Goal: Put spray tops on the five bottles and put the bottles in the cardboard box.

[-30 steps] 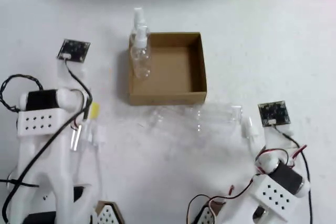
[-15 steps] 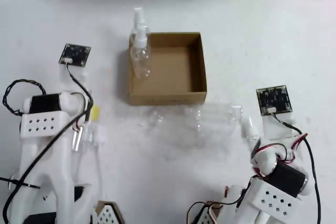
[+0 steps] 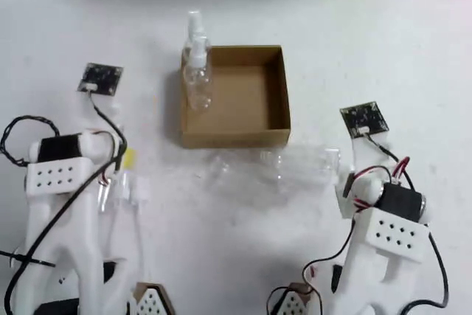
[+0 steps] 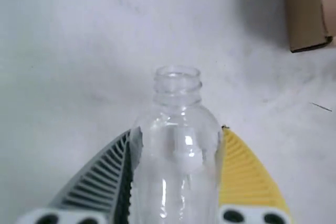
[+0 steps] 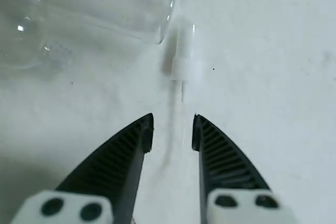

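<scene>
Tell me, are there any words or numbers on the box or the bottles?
None can be read.
The cardboard box is plain brown.
The bottle in the left gripper is clear, with no label.
Any print on the circuit boards is too small to read.

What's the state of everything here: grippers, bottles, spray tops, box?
left gripper: shut on held bottle.
held bottle: no spray top, neck open.
right gripper: open, empty, above the table.
spray top: loose, lying on the table ahead of the right gripper.
lying bottles: on their sides in front of the box.
cardboard box: open-topped.
capped bottles: upright at the box's left wall, spray tops on.
</scene>
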Controlling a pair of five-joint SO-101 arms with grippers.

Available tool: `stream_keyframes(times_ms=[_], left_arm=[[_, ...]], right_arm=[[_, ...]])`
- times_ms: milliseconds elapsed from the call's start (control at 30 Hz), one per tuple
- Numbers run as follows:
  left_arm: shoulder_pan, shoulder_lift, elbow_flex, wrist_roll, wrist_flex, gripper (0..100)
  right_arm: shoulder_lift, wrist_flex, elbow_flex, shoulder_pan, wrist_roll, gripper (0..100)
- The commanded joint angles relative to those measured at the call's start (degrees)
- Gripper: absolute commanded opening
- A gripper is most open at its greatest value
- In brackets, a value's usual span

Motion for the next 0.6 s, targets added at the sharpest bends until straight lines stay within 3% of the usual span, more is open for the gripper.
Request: stream_keyframes(times_ms=[0,233,567], left_arm=[[-1.7,-2.3,-0.6,-0.5,-1.9,2],[-1.6,-2.3,-0.5,-0.5,-1.9,2],[-1.5,-2.4,-0.5,-0.5,-1.9,2]], right_arm=[[-4.0,-1.1,-0.3,-0.3,-3.0,9.9],[-5.9,-5.8,2.4,2.5,-5.1,9.9],[8.2,-13.5,2.1,3.9,-6.8,14.0]])
